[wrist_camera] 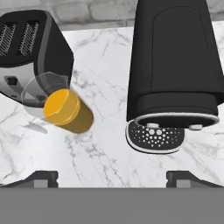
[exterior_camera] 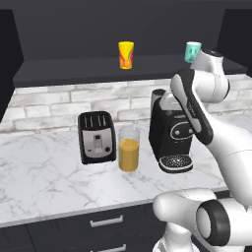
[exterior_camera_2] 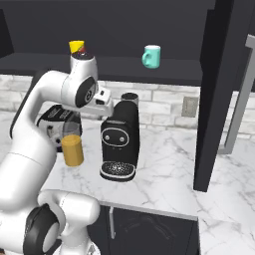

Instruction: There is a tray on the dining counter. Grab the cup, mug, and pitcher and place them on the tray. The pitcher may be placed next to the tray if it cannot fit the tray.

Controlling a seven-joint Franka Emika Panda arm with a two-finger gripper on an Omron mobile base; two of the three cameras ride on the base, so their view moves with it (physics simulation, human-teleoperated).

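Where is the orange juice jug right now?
The pitcher stands on the marble worktop in the left base view, between the black toaster on its left and the black coffee machine on its right.

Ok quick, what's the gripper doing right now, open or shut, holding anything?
Gripper: open, holding nothing, above the white marble worktop.

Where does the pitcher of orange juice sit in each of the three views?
Left base view: pitcher at centre, between the toaster and the coffee machine.
Right base view: centre-left, partly behind the arm.
Hand view: left of centre, seen from above.
Shared landmark: the coffee machine beside it.
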